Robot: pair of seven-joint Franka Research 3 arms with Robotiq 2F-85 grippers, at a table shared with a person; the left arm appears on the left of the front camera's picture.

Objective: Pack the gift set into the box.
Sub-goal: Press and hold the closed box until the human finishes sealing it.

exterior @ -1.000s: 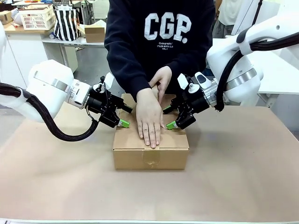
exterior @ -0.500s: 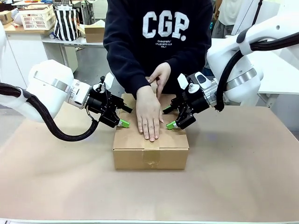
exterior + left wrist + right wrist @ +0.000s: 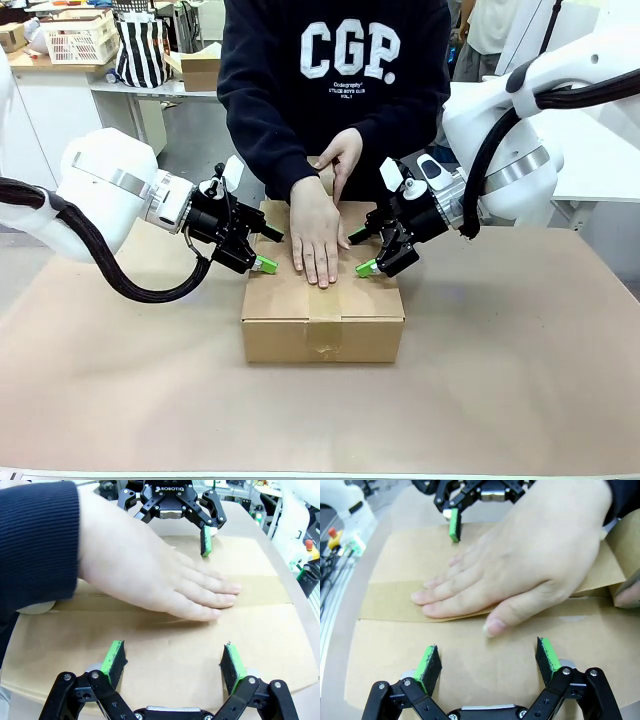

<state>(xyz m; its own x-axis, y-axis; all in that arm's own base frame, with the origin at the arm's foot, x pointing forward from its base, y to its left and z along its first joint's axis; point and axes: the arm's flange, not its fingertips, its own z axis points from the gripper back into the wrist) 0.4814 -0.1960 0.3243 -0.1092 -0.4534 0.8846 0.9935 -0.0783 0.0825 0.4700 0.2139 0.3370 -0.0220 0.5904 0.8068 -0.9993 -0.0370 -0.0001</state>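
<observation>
On the brown-covered counter [image 3: 520, 380], near its middle, sits the box [image 3: 322, 322], its top flaps folded shut and a strip of brown tape [image 3: 265, 590] running along the centre seam. Behind it stands a person in a dark sweatshirt, leaning over the far edge. One of the person's hands [image 3: 316, 234] lies flat, palm down and fingers spread, over the taped seam; the other hand [image 3: 343, 160] is held at the box's far end, just behind the first.

At the box's left side, the left gripper [image 3: 262, 250] hangs low over the left flap, its green-padded fingers spread wide with nothing between them; its wrist view shows bare cardboard between the pads. At the opposite side, the right gripper [image 3: 361, 253] is likewise low over the right flap, fingers wide apart and holding nothing. Both grippers point inward toward the flat hand, which lies between them without touching either.
</observation>
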